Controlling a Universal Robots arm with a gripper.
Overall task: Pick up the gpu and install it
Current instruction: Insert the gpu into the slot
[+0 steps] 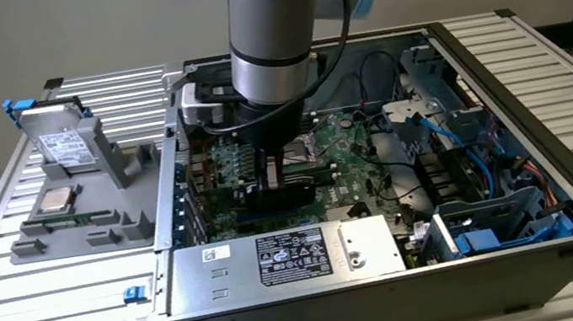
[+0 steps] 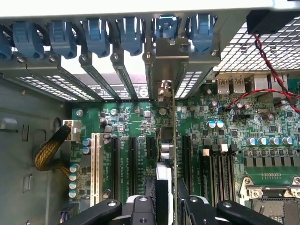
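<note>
Gpu (image 2: 166, 145) in gripper (image 2: 166, 187), inside computer case (image 1: 399, 301)

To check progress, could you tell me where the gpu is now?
In the wrist view, the thin green gpu card stands on edge in the hand over the green motherboard, its silver bracket at the computer case's rear openings.

Middle lane taken: thin green gpu card with black cooler (image 2: 165, 145) stands edge-on, clamped in the gripper (image 2: 166, 204). Bare black expansion slots (image 2: 132, 164) on both sides, open room above them. Yellow braided cable (image 2: 49, 154) crowds the case wall. Red-and-black twisted wire (image 2: 269, 65) crosses below the silver mesh grille (image 2: 239, 49).
</note>
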